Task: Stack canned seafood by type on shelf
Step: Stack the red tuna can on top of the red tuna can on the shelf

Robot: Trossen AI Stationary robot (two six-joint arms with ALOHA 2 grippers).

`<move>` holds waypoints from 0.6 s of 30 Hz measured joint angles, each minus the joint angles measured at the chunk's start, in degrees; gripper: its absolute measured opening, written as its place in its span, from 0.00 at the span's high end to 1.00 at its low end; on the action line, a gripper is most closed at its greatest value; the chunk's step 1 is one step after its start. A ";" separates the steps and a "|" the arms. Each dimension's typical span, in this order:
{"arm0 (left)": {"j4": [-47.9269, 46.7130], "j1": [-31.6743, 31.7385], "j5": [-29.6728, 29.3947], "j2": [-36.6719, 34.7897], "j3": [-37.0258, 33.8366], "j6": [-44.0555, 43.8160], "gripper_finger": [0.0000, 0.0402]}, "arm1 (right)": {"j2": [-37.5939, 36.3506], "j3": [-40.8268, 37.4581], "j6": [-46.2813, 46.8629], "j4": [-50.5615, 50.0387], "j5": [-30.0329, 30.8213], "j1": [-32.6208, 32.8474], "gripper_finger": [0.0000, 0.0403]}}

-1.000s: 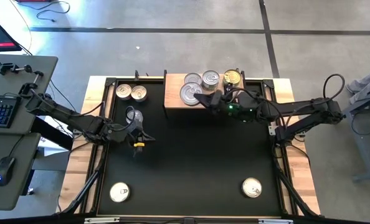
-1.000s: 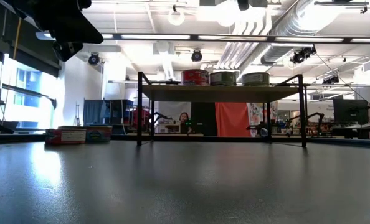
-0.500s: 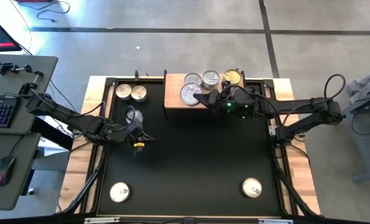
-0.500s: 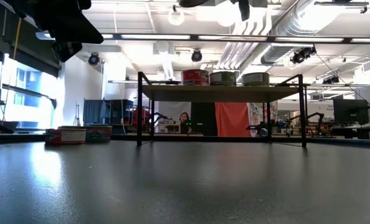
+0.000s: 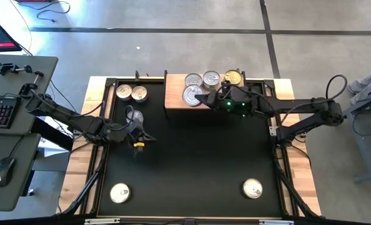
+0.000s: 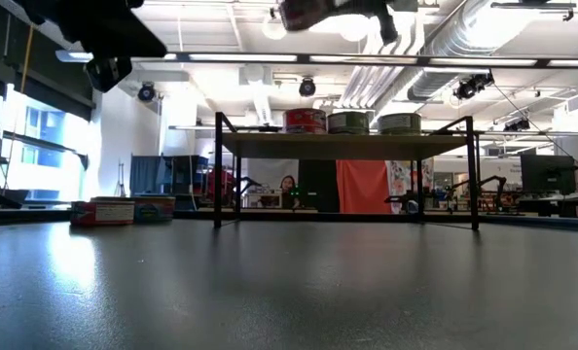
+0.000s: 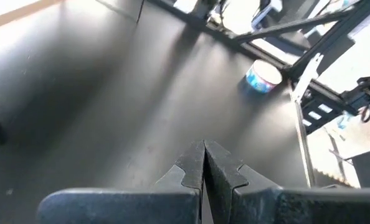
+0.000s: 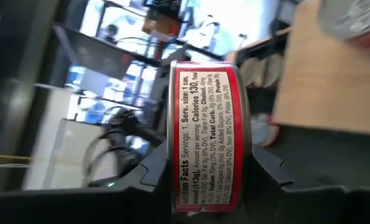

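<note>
While its red label [image 8: 205, 134] reads "Calories 130", the tuna can [image 8: 207, 134] sits clamped level in the right gripper [image 8: 207, 165]; left gripper [image 7: 203, 167] closed, empty.

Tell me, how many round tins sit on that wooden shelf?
3 flat round metal tins on the light-brown wooden shelf, along its back. The right tool, holding another, may hide more.
</note>
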 joint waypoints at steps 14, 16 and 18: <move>11.02 12.37 0.81 0.43 0.17 -0.86 1.00 | 1.29 -10.35 -1.31 16.18 -7.46 -17.51 0.71; 11.34 14.84 2.32 1.22 1.58 -2.23 1.00 | 2.60 -10.45 0.02 17.19 -8.78 -18.73 0.71; 10.95 16.54 3.54 1.73 2.72 -2.87 1.00 | 4.17 -9.76 0.85 17.91 -9.62 -19.03 0.71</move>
